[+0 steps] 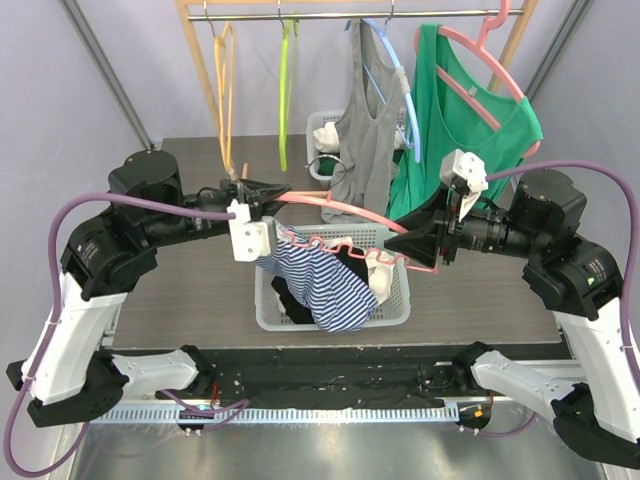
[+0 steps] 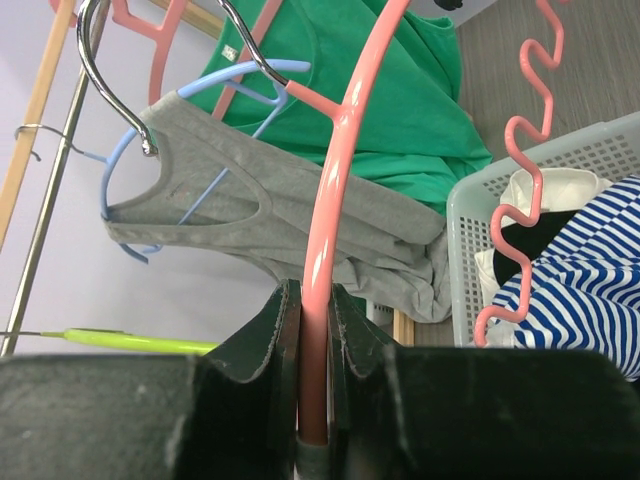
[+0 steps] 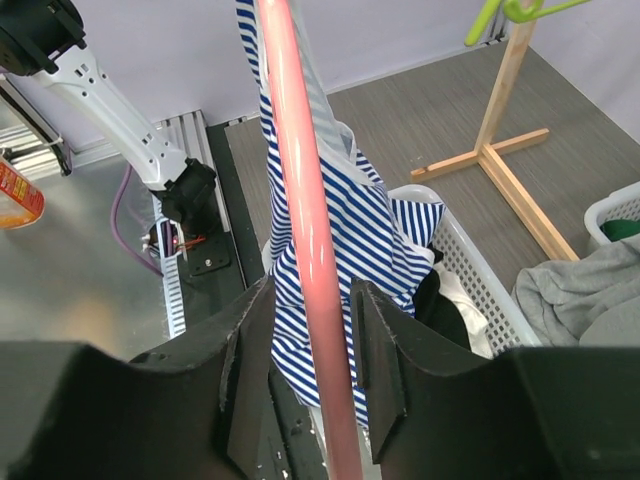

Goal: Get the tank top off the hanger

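Note:
A pink hanger [image 1: 340,208] is held level over the white basket [image 1: 402,303]. The blue-and-white striped tank top [image 1: 322,282] hangs from the hanger's left end and droops into the basket. My left gripper [image 1: 283,191] is shut on the hanger's left arm; in the left wrist view the pads [image 2: 283,330] press the pink bar [image 2: 325,230]. My right gripper [image 1: 392,243] is open at the hanger's right end. In the right wrist view its jaws stand on both sides of the bar [image 3: 300,220] with gaps, and the striped top [image 3: 375,235] hangs beyond.
A wooden rack [image 1: 205,70] stands behind with a grey tank top [image 1: 365,140] on a blue hanger, a green tank top [image 1: 470,120] on a pink hanger, and bare orange [image 1: 226,90] and lime [image 1: 286,90] hangers. A small white basket [image 1: 325,130] sits behind. The big basket holds black and white clothes.

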`<state>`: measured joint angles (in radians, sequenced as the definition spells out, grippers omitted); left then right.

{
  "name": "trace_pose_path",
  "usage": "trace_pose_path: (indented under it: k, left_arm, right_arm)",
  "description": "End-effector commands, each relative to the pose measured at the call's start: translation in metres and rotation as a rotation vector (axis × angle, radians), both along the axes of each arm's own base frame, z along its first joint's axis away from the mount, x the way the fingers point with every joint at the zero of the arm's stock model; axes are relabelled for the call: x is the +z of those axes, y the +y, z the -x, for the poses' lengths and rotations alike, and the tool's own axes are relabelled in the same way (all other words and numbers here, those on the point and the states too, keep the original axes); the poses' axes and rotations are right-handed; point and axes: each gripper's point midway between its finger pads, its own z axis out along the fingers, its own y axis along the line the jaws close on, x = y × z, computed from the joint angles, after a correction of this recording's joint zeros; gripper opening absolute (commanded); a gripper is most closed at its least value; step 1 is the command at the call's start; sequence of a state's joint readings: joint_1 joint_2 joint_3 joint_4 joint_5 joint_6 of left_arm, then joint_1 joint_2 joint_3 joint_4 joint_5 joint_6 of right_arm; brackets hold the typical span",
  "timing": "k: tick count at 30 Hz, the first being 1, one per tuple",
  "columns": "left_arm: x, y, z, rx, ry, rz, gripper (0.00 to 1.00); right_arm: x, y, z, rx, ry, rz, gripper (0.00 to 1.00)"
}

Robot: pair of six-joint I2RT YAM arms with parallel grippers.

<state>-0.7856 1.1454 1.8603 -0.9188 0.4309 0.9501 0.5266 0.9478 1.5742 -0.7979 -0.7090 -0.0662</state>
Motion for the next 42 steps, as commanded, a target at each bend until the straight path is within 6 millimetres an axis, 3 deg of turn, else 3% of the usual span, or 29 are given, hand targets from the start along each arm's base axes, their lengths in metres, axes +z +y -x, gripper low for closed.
trace_pose_path:
  k: [1,3,4,7,13,15,18,19,20,21,24,27,28,30,31,33,42]
  left_arm:
    - [0.039,0.003,0.009,-0.019,-0.073,0.097,0.0]
    - [0.04,0.003,0.009,-0.017,-0.068,0.099,0.0]
    - [0.038,0.002,0.009,-0.018,-0.061,0.099,0.0]
    - [0.032,0.0,0.007,-0.016,-0.039,0.092,0.0]
    - [0.033,-0.005,0.001,0.014,0.032,0.15,0.05]
    - [0.039,-0.005,-0.003,0.033,0.041,0.177,0.24]
    - [0.058,0.001,-0.008,0.084,0.028,0.229,0.41]
    - [0.066,0.006,-0.007,0.1,0.03,0.259,0.5]
    - [0.073,0.008,-0.007,0.113,0.029,0.28,0.68]
    - [0.079,0.014,-0.01,0.146,0.023,0.305,0.75]
    - [0.089,0.03,-0.007,0.198,0.047,0.366,0.79]
    - [0.075,0.04,0.003,0.208,0.137,0.398,0.79]
    - [0.052,0.038,-0.002,0.223,0.183,0.366,0.78]
    - [0.037,0.043,0.008,0.226,0.251,0.382,0.74]
    - [0.015,0.038,0.004,0.232,0.305,0.351,0.73]
    - [-0.005,0.037,0.009,0.226,0.372,0.352,0.72]
    - [-0.009,0.018,0.003,0.215,0.533,0.446,0.69]
  right_arm:
    - [0.006,-0.005,0.007,-0.006,-0.027,-0.021,0.4]
    - [0.007,-0.007,0.006,-0.02,-0.031,-0.022,0.34]
    - [0.008,-0.007,0.007,-0.023,-0.035,-0.024,0.23]
    - [0.014,-0.012,0.006,-0.054,-0.053,-0.032,0.02]
    - [0.025,-0.021,0.0,-0.128,-0.08,-0.043,0.01]
    - [0.025,-0.023,-0.001,-0.148,-0.083,-0.042,0.01]
    - [0.029,-0.03,0.0,-0.18,-0.103,-0.044,0.01]
    - [0.032,-0.032,0.001,-0.186,-0.114,-0.047,0.01]
    - [0.034,-0.033,0.001,-0.196,-0.121,-0.048,0.01]
    - [0.034,-0.036,0.003,-0.202,-0.12,-0.045,0.01]
    - [0.038,-0.044,0.004,-0.24,-0.142,-0.05,0.01]
    - [0.043,-0.05,0.006,-0.269,-0.163,-0.06,0.01]
    - [0.045,-0.051,0.007,-0.273,-0.169,-0.065,0.01]
    - [0.048,-0.053,0.01,-0.276,-0.174,-0.072,0.01]
    - [0.05,-0.054,0.011,-0.276,-0.176,-0.077,0.01]
    - [0.052,-0.054,0.013,-0.271,-0.175,-0.084,0.01]
    - [0.053,-0.052,0.013,-0.264,-0.168,-0.088,0.01]
